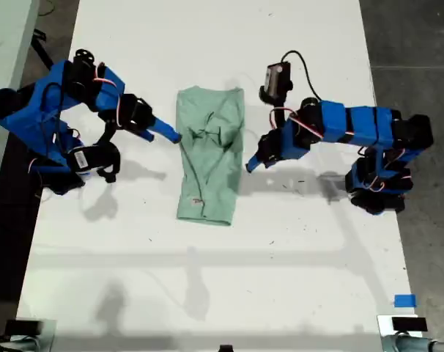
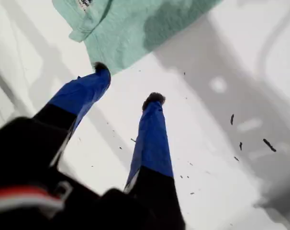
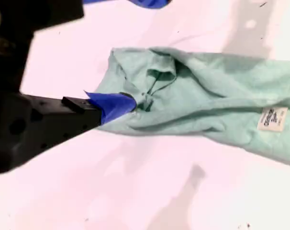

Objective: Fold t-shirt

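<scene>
The pale mint-green t-shirt [image 1: 209, 158] lies folded into a narrow strip in the middle of the white table, with creases near its centre and a small label toward its near end. My second gripper [image 1: 172, 136] reaches in from the exterior view's left. Its blue tip [image 3: 117, 104] hovers over the t-shirt [image 3: 207, 105] at its edge, where the folds gather. My first gripper [image 1: 250, 166] comes from the exterior view's right. It stands open [image 2: 128, 84] just off the t-shirt [image 2: 135, 28], with nothing between its fingers.
The white table [image 1: 207, 279] runs to dark floor on both sides of the exterior view. A blue tape mark [image 1: 404, 301] sits near the table's front corner at the exterior view's right. Small dark specks [image 2: 268, 143] dot the table by my first gripper.
</scene>
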Motion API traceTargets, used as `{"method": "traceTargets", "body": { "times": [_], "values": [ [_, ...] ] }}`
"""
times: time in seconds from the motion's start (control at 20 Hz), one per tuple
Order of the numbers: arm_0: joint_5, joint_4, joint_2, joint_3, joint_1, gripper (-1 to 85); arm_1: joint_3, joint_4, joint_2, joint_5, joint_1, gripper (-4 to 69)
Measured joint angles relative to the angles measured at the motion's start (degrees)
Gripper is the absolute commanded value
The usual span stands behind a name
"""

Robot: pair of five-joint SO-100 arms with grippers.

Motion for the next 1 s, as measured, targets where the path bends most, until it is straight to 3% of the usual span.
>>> {"method": "traceTargets", "body": {
  "times": [0.25,0.3,0.35,0.45,0.55,0.6,0.65,1.0],
  "values": [
    [-11.8,-5.1,18.3,23.8,5.3,30.4,9.2,0.0,12.6,5.2,-1.1,5.3],
    [-13.3,-7.1,18.9,25.8,7.2,31.3,9.2,-0.4,12.7,5.4,-2.1,8.4],
    [-14.2,-10.0,18.2,26.4,9.4,32.5,9.3,-2.2,12.7,5.4,-3.2,17.7],
    [-14.5,-16.8,12.5,26.1,13.0,34.1,9.2,-6.2,11.4,6.1,-5.1,23.8],
    [-14.6,-22.0,2.8,23.4,14.3,34.7,9.3,-10.1,7.8,7.1,-6.7,23.4],
    [-14.5,-24.1,-1.8,21.4,14.5,34.8,9.3,-11.9,5.8,7.7,-7.3,20.5],
    [-14.4,-25.2,-5.7,19.7,14.9,34.7,9.3,-13.3,3.6,8.6,-7.8,13.0],
    [-13.8,-27.9,-18.6,14.4,15.6,35.2,4.7,-15.9,-8.6,10.2,-8.7,27.4]
  ]
}}
